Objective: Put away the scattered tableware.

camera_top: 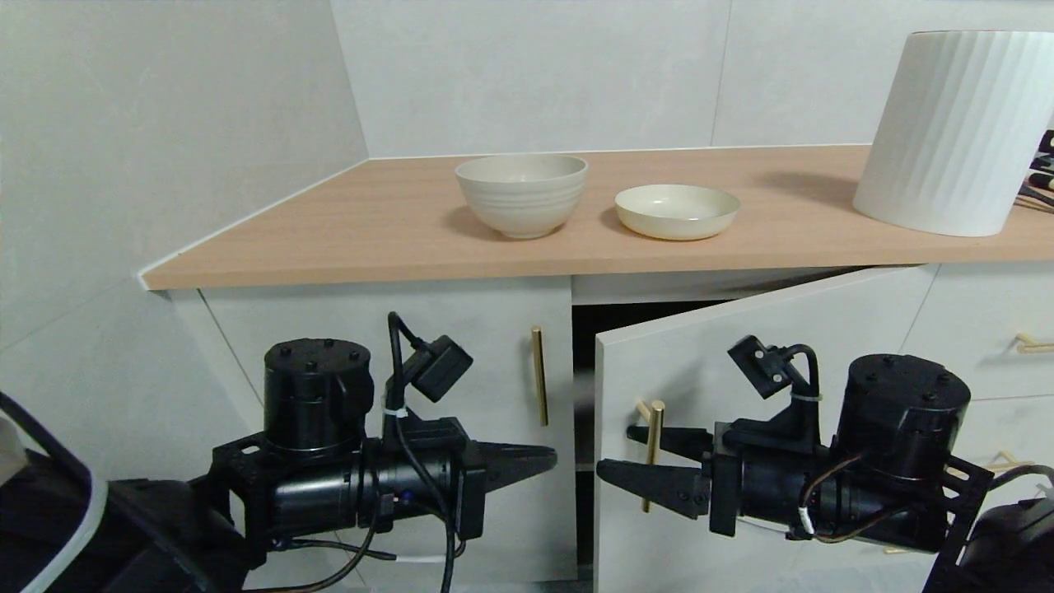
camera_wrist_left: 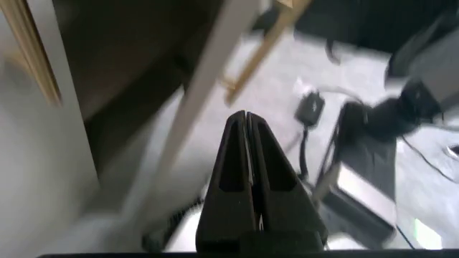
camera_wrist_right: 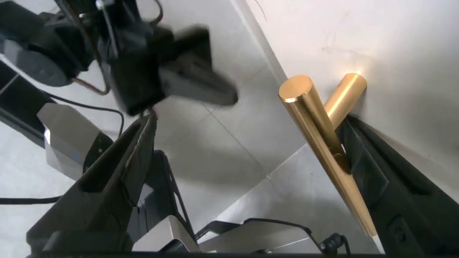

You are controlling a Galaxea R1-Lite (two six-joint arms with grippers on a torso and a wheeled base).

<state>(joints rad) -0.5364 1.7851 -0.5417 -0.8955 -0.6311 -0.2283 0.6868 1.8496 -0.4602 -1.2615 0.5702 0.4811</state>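
On the desk [camera_top: 346, 239] a deep bowl [camera_top: 521, 195] stands about midway between the front and back edges, over the closed left door [camera_top: 387, 329] of the cabinet below. Just beside it, apart from it and toward the desk's right end, sits a shallow dish [camera_top: 677, 211], above the gap where the right door [camera_top: 741, 329] stands ajar. At the right end of the desk stands a tall white ribbed cylinder [camera_top: 955, 132], well apart from both.

My left fingers [camera_top: 539, 455] are down in front of the closed left door, clenched together with nothing between them, their tips pointing toward the gap between the doors, below that door's upright brass handle [camera_top: 538, 375].

My right fingers [camera_top: 634, 473] are released and spread wide on either side of the brass bar handle [camera_top: 655, 436] of the ajar door. One finger lies close against the bar, the other well off it, so the bar is not clamped.
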